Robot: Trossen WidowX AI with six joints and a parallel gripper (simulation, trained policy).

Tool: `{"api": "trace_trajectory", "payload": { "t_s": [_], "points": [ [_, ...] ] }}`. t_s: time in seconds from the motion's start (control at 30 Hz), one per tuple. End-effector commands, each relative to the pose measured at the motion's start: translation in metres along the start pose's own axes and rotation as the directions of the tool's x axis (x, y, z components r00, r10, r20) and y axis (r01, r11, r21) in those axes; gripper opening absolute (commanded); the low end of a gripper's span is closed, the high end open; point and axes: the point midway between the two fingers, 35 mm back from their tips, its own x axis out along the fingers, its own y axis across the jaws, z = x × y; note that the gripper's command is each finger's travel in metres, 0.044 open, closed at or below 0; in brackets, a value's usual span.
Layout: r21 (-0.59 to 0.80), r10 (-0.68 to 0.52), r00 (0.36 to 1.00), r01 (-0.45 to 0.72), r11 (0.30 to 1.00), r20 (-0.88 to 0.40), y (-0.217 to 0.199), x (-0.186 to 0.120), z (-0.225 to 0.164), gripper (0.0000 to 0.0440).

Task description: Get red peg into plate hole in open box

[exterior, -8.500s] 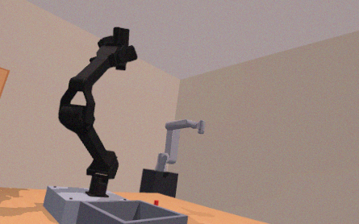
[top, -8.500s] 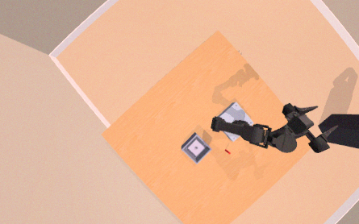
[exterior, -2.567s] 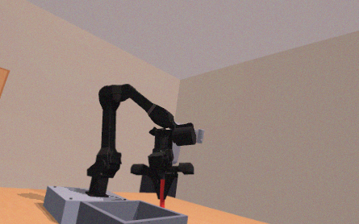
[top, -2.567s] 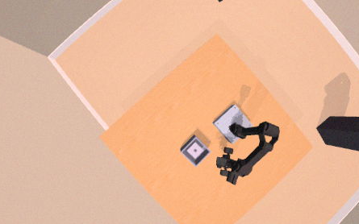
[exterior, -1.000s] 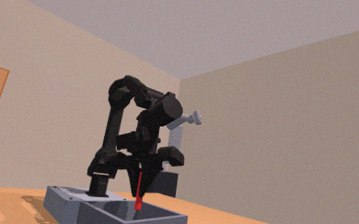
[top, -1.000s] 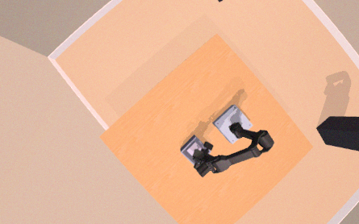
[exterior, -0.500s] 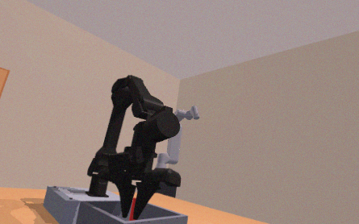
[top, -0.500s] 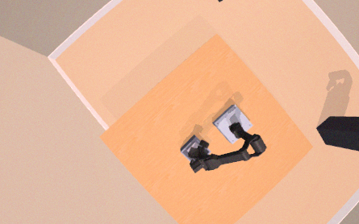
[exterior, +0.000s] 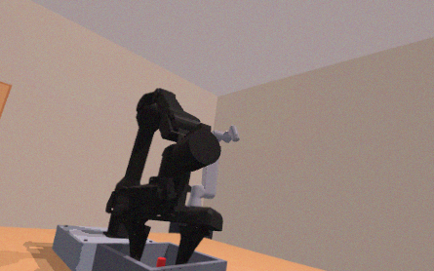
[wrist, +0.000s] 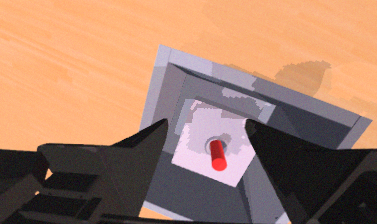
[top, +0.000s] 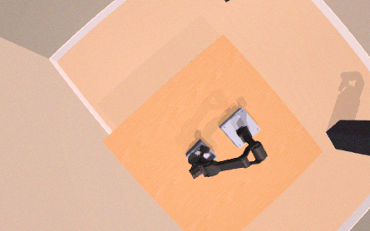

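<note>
One arm, one gripper (exterior: 158, 258) (wrist: 206, 122), claw wide, two fingers apart, nothing between them gripped. One red peg (exterior: 161, 262) (wrist: 218, 156) stands in the one hole of the one plate (wrist: 196, 162) inside one open box (top: 212, 156) (exterior: 219, 263) (wrist: 155, 90); can't tell if fully seated. Box sits inward of the table's (top: 166, 125) (exterior: 268, 258) (wrist: 64, 75) lower-left edge in the top view, arm base plate (top: 227, 130) (exterior: 73, 235) beside it, toward the right corner.

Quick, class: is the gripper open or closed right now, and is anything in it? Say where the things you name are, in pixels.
Gripper (exterior: 160, 258) (wrist: 206, 122): open, holding nothing; the peg (exterior: 161, 262) (wrist: 218, 156) stands free between its fingers.
</note>
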Motion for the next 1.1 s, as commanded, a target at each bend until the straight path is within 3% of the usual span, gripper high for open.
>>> {"api": "trace_trajectory", "payload": {
  "t_s": [0.0, 0.53, 1.07],
  "points": [
    [-0.006, 0.012, 1.0, -0.012, 1.0, 0.023, 0.009, 0.003, 0.015, 0.044],
    [0.024, 0.083, 0.988, -0.087, 0.996, 0.133, 0.029, -0.008, 0.066, 0.044],
    [0.025, 0.086, 0.987, -0.09, 0.996, 0.137, 0.03, -0.008, 0.068, 0.044]
  ]
}}
